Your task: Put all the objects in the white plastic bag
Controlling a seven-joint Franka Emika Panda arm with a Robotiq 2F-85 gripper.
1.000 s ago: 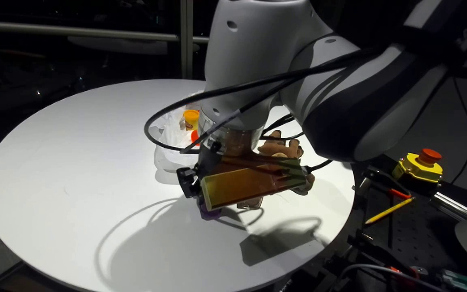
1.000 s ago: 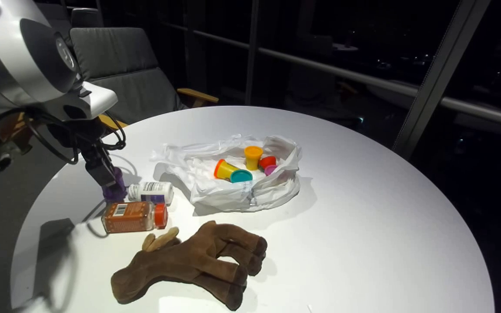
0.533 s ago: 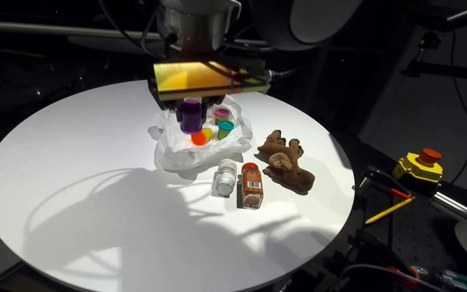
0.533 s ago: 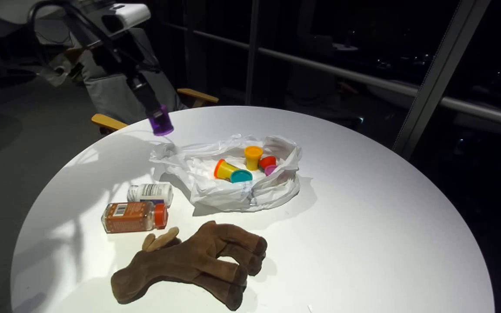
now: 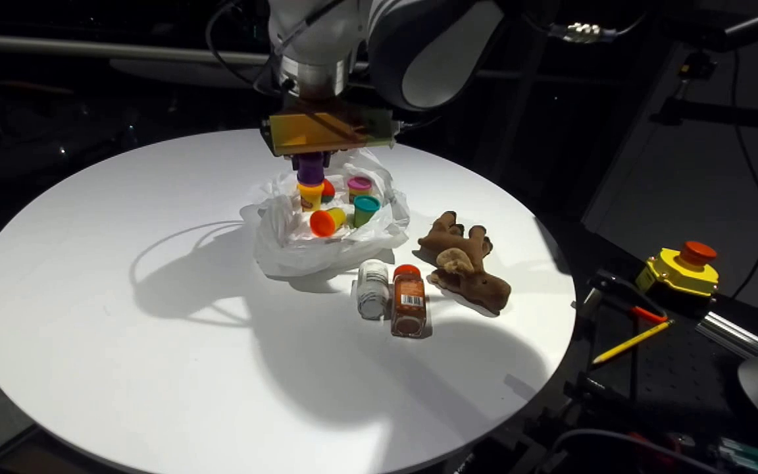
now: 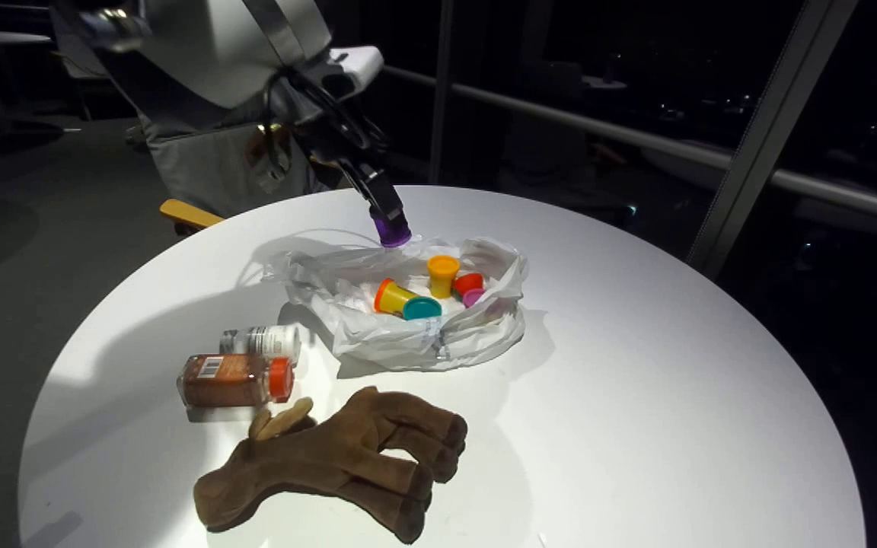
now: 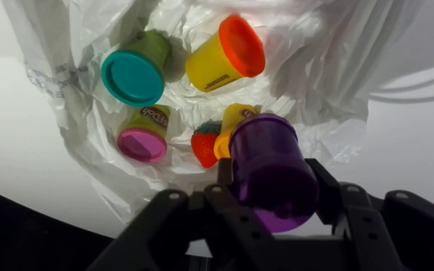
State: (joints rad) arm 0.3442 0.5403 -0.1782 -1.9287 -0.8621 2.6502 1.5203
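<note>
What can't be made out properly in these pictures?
Upright yellow plastic tub: wrist view, partly hidden by the purple plastic tub in the pincer.
White plastic bottle: in an exterior view, partly behind the transparent orange-labelled jar; lettering blurred.
Dark print on the crinkled white plastic bag: wrist view, too creased to read.

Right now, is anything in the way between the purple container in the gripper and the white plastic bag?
Nothing visible stands between the purple container and the open white plastic bag. Inside, the upright yellow container might obstruct a straight drop; how exactly the two line up, I can't tell.
</note>
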